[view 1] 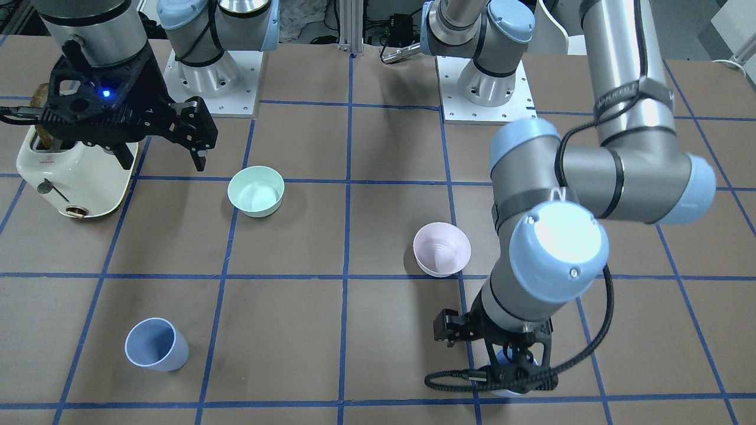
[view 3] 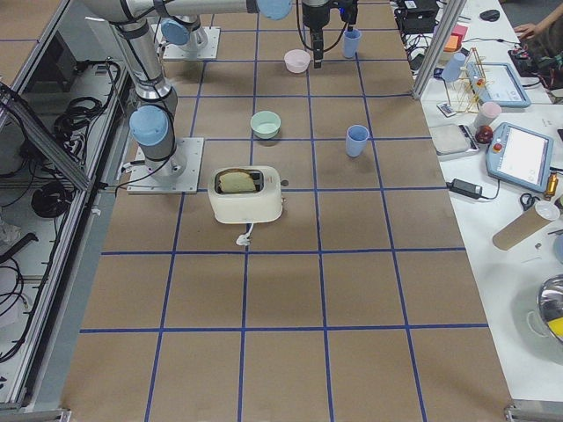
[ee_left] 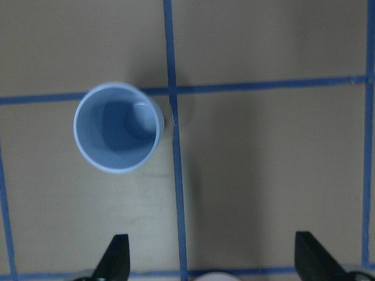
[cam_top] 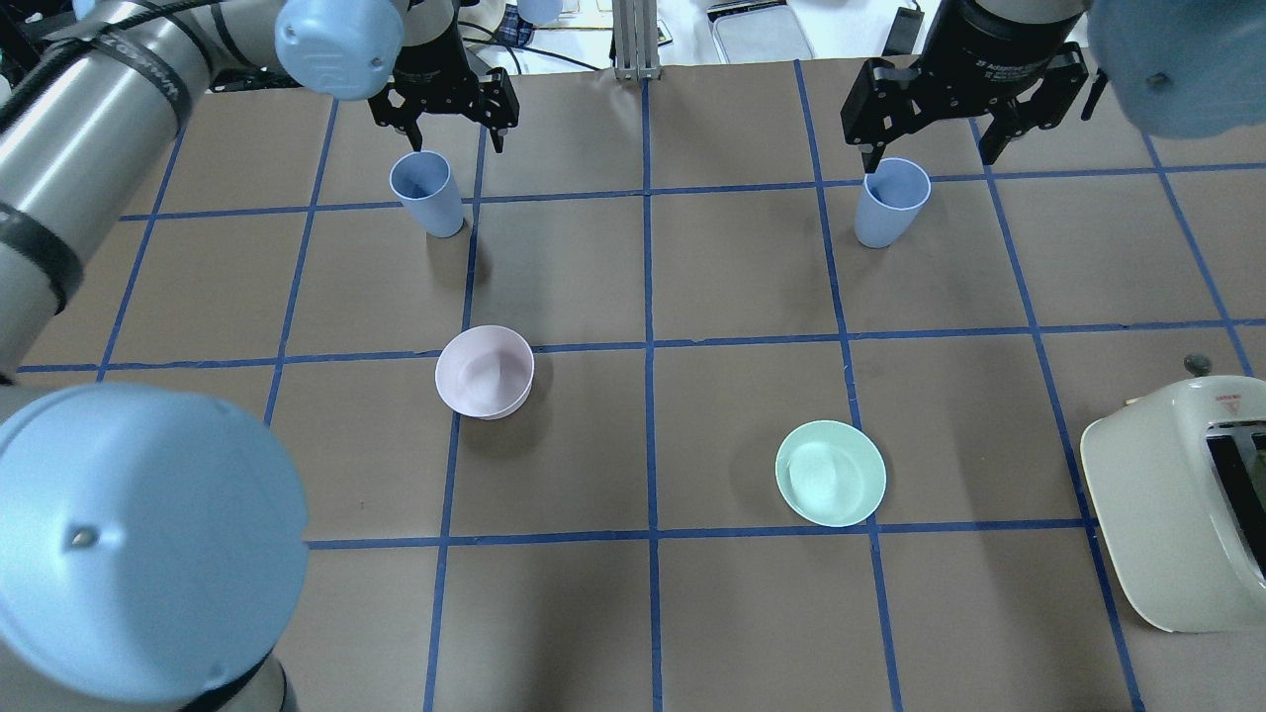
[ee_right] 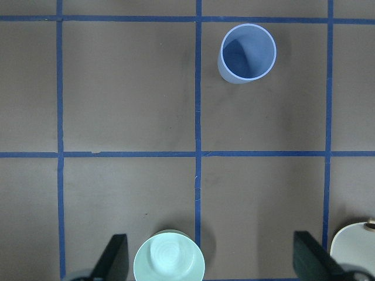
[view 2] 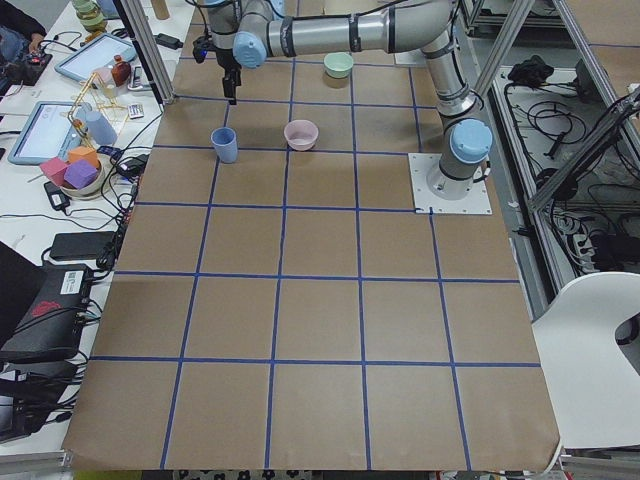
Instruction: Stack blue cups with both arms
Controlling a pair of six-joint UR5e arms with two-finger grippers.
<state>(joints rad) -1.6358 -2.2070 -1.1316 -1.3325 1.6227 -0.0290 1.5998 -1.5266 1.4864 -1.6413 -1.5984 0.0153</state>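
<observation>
Two blue cups stand upright on the brown table. The left blue cup [cam_top: 427,193] is under my left gripper [cam_top: 450,124], which is moving well above it, open and empty. In the left wrist view this cup [ee_left: 117,127] lies ahead and to the left of the spread fingers [ee_left: 117,257]. In the front-facing view the left arm hides most of it [view 1: 502,389]. The right blue cup [cam_top: 892,201] stands alone [view 1: 156,344]. My right gripper [view 1: 162,159] is open and empty, high above the table; its wrist view shows that cup [ee_right: 247,52] far ahead.
A pale pink bowl [cam_top: 485,371] sits left of centre and a mint-green bowl [cam_top: 830,473] right of centre. A cream toaster [cam_top: 1177,494] with bread in it stands at the top view's right edge, close under the right gripper in the front-facing view. Blue tape lines grid the table.
</observation>
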